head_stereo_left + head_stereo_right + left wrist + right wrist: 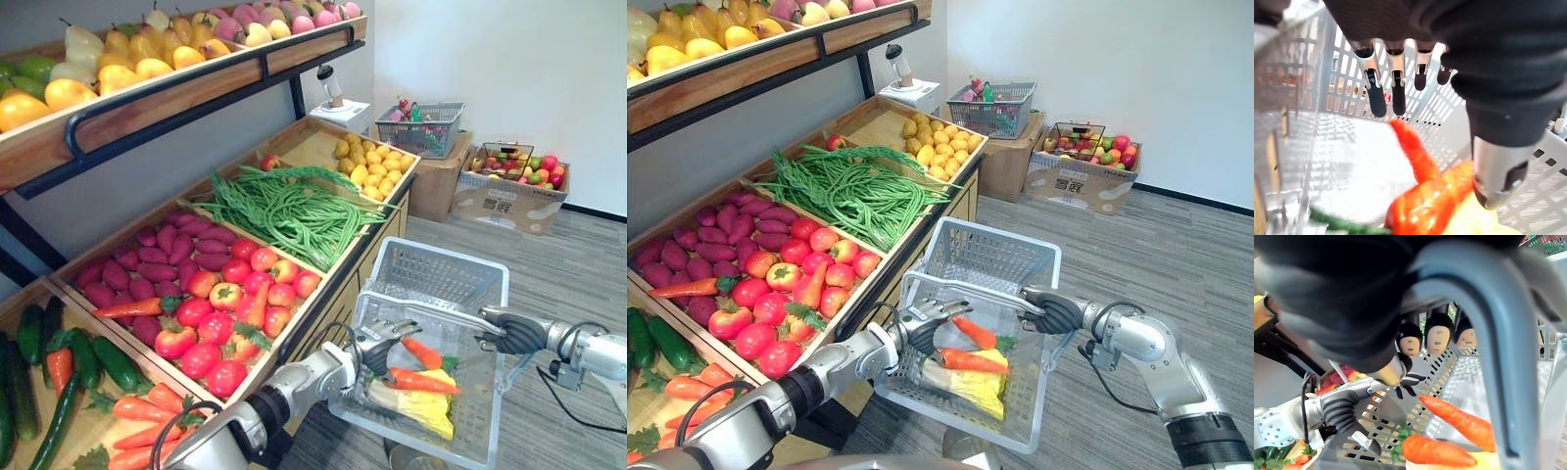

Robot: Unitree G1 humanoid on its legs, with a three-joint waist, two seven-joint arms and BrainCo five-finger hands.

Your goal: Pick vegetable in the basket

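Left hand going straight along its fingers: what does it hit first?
Likely the upper carrot: the left hand points straight fingers at it inside the basket. Depth is unclear; it may skim over it and reach the basket's wall.

The basket (446, 269) is pale grey-white plastic, its walls a lattice of small slots. The basket handle (965, 287) is a darker blue-grey. Inside it, the carrots (423, 380) are bright orange with green tops, and the vegetable (423, 411) beneath them is pale yellow. The left hand (921, 325) and the right hand (1050, 313) are silver with black fingertips and dark ribbed covers. On the light wooden shelf (312, 145), the beans (294, 211) are green, the tomatoes (211, 328) red, the sweet potatoes (162, 257) magenta-purple, the lemons (377, 162) yellow and the cucumbers (118, 364) dark green. The floor (549, 264) is grey, faintly streaked carpet.
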